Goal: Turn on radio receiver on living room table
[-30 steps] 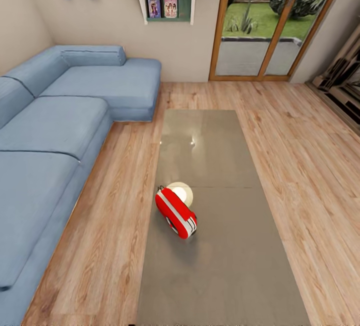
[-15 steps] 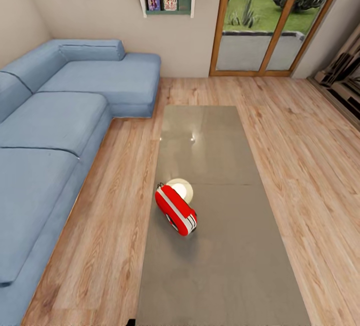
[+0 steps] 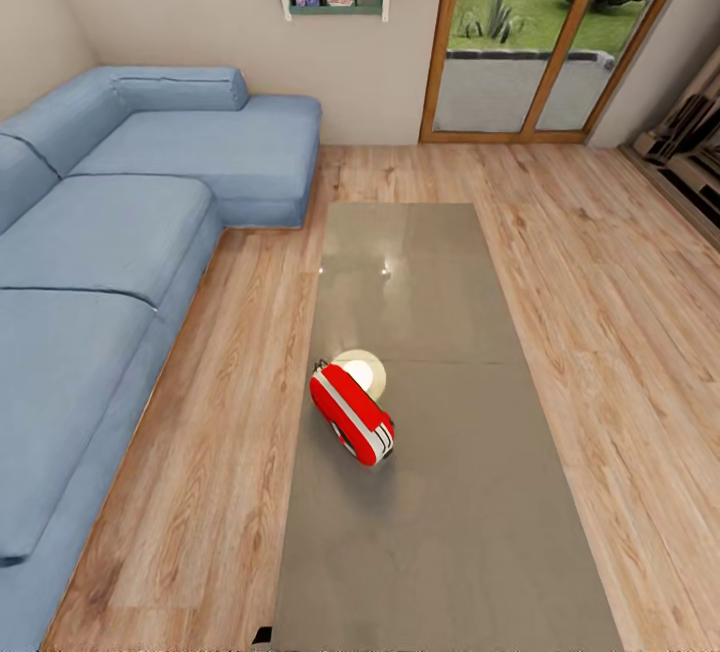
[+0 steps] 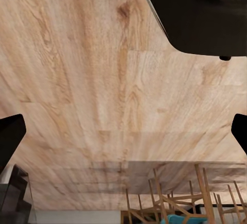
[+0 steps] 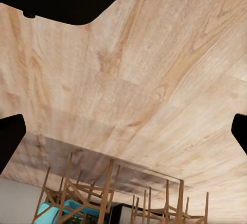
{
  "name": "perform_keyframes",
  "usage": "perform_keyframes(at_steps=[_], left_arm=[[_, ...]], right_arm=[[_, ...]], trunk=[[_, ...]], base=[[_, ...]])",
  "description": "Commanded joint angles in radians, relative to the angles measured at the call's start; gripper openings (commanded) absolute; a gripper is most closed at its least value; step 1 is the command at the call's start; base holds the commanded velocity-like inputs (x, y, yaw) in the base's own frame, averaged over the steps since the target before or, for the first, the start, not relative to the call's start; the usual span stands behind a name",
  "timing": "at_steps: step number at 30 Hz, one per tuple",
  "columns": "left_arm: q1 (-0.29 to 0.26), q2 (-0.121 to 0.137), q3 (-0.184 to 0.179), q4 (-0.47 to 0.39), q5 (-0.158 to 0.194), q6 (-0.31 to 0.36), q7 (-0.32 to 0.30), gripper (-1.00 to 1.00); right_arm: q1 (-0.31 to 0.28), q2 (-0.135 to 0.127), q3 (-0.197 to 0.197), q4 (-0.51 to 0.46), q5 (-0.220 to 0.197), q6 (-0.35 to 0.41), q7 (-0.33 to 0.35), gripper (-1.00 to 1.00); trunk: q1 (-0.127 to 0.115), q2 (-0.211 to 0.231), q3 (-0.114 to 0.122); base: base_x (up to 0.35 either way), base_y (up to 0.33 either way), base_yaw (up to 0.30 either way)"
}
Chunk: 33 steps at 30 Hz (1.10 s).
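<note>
Both my claws, left [image 4: 123, 131] and right [image 5: 123, 131], hang spread over plank floor [image 4: 77, 80]; my head view shows the red radio [image 3: 351, 419] on the table [image 3: 450, 532], left of centre.

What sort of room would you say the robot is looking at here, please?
Most likely a home living room: a blue L-shaped sofa beside a long low table bearing a red radio receiver, on a wood plank floor, with glass doors onto a garden.

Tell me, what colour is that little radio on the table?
Red with a white band, the radio shows best in the head view.
</note>
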Motion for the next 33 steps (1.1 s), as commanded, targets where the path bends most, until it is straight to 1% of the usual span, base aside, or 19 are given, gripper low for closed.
perform_keyframes(at_steps=[1,22,33], left_arm=[[0.0,0.0,0.0,0.0,0.0,0.0,0.0,1.0],[0.0,0.0,0.002,0.0,0.0,0.001,0.0,1.0],[0.0,0.0,0.002,0.0,0.0,0.001,0.0,1.0]], right_arm=[[0.0,0.0,0.0,0.0,0.0,0.0,0.0,1.0],[0.0,-0.001,0.001,0.0,0.0,0.0,0.0,1.0],[0.0,0.0,-0.001,0.0,0.0,-0.003,0.0,1.0]], trunk=[[0.0,0.0,-0.002],[0.0,0.0,-0.036],[0.0,0.0,-0.038]], base=[[0.0,0.0,0.0],[0.0,0.0,0.0],[0.0,0.0,0.0]])
